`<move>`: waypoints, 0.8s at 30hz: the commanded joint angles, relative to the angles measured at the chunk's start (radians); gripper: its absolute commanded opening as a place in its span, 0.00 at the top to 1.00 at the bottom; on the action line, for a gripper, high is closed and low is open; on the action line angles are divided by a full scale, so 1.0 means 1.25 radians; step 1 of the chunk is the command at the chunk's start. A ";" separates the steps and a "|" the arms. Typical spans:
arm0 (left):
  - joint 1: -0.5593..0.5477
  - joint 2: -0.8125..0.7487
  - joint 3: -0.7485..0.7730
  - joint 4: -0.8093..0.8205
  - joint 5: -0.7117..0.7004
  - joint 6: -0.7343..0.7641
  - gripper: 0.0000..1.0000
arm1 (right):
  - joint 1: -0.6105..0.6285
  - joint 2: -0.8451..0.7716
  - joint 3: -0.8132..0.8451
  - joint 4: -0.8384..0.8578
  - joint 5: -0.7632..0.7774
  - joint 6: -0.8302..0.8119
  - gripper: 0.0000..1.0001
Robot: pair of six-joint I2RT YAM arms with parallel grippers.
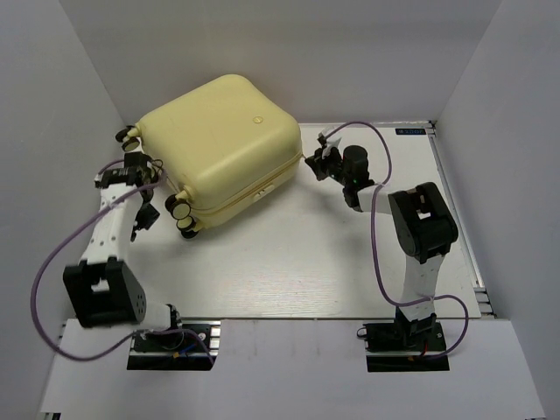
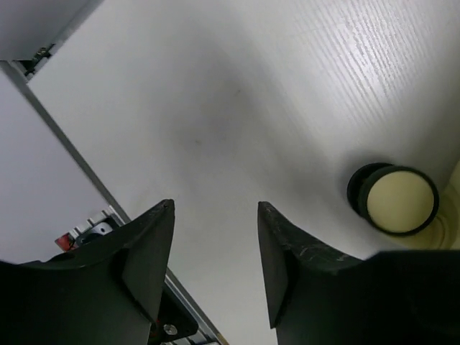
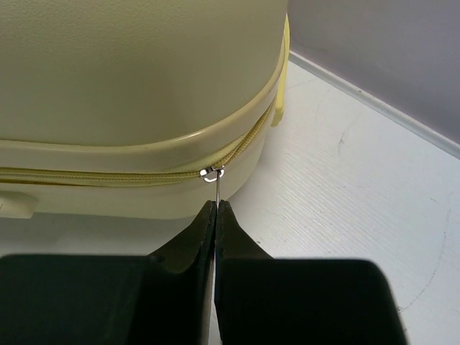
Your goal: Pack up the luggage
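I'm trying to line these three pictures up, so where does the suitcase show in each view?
Top: the suitcase lies upper centre-left.
Left wrist: only one wheel shows, at the right edge.
Right wrist: its shell fills the upper left, and the right gripper pinches the zipper pull.
Shared landmark: the white table.
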State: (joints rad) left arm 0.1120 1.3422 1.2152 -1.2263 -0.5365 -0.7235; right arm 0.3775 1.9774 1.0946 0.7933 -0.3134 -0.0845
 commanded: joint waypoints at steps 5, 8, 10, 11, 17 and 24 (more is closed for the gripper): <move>0.065 0.254 0.185 0.064 0.076 -0.062 0.26 | -0.011 -0.032 0.023 -0.087 -0.005 -0.053 1.00; 0.091 0.348 0.256 0.155 0.120 -0.046 0.24 | -0.011 -0.032 0.021 -0.093 0.000 -0.051 1.00; 0.103 0.411 0.307 0.184 0.180 -0.015 0.28 | -0.014 -0.031 0.023 -0.093 0.004 -0.047 1.00; 0.099 0.451 0.325 0.221 0.195 -0.004 0.28 | -0.012 -0.033 0.025 -0.093 0.002 -0.045 1.00; 0.108 0.693 0.589 0.253 0.257 0.011 0.34 | -0.006 -0.041 0.039 -0.108 -0.033 -0.044 1.00; 0.088 0.842 0.698 0.554 0.454 0.068 0.25 | 0.004 -0.085 0.005 -0.153 -0.063 -0.099 1.00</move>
State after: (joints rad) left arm 0.2806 2.3230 2.0708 -0.9283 -0.1997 -0.6437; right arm 0.3752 1.9282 1.1137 0.6540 -0.3676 -0.1497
